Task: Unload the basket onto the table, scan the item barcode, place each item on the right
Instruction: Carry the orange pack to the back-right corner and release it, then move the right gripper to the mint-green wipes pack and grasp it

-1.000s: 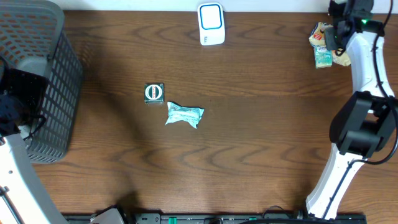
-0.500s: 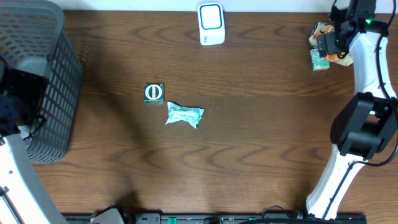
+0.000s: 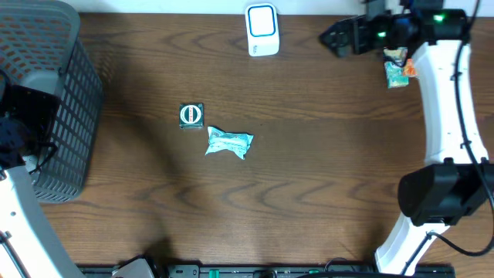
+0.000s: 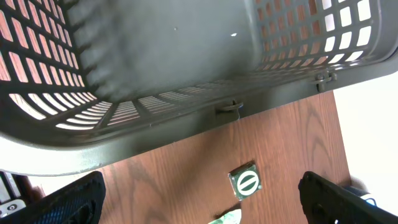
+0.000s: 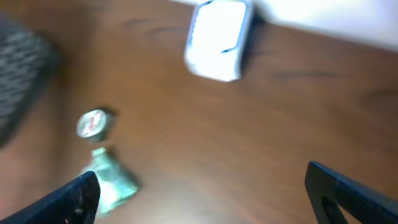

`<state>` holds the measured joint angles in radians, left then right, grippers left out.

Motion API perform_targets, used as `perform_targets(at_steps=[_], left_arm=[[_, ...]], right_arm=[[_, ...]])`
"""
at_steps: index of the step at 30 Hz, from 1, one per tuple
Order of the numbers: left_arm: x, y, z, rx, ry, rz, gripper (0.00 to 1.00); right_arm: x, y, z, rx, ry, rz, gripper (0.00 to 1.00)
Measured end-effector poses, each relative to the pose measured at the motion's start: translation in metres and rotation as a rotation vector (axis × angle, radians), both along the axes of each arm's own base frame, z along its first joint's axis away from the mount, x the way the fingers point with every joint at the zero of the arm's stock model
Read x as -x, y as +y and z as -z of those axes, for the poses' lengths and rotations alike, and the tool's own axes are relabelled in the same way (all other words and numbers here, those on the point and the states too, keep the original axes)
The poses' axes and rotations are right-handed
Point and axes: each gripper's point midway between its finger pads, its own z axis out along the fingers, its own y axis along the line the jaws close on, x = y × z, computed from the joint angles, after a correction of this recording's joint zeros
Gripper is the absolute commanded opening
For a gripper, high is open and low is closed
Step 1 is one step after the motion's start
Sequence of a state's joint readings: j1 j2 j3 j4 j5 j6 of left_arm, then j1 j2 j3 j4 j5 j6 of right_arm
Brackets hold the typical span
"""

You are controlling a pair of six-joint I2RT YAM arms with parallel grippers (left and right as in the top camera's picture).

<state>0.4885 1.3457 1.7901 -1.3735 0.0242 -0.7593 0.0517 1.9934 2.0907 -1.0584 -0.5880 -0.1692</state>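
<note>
Far left: the left gripper (image 4: 202,202) hangs over the grey mesh basket (image 3: 73,100), fingers spread, nothing in them. The items you could scan lie mid-table, well apart from both arms.

- **Small square box (image 3: 191,115):** it has a round emblem on top and lies flat. It's likely light and stiff, so pinch it across two opposite sides.
- **Teal packet (image 3: 228,143):** it sits just beside the box. It looks like crinkly film, so soft, light and probably slippery. Take it by the body near a crimped end and squeeze gently. Its barcode isn't visible.

The white barcode scanner (image 3: 262,29) stands at the table (image 3: 309,177) back edge. The right gripper (image 3: 328,36) is near it, spread wide and empty. Far right, more snack packets (image 3: 396,71) lie heaped.
</note>
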Motion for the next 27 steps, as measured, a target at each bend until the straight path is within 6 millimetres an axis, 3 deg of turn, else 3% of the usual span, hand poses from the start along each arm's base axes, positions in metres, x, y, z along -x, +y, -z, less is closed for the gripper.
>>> perform_targets(at_steps=[4, 10, 13, 21, 27], left_arm=[[0.0, 0.0, 0.0, 0.0, 0.0, 0.0, 0.97], [0.0, 0.0, 0.0, 0.0, 0.0, 0.0, 0.98], [0.0, 0.0, 0.0, 0.0, 0.0, 0.0, 0.97], [0.0, 0.0, 0.0, 0.0, 0.0, 0.0, 0.98], [0.0, 0.0, 0.0, 0.0, 0.0, 0.0, 0.98]], right_arm=[[0.021, 0.04, 0.014, -0.042, 0.098, -0.085, 0.99], [0.048, 0.099, 0.036, -0.016, 0.182, -0.198, 0.9], [0.056, 0.119, 0.051, 0.023, 0.221, -0.201, 0.83], [0.079, 0.164, 0.101, 0.132, 0.337, -0.217, 0.77], [0.101, 0.192, 0.114, 0.176, 0.361, -0.273, 0.77]])
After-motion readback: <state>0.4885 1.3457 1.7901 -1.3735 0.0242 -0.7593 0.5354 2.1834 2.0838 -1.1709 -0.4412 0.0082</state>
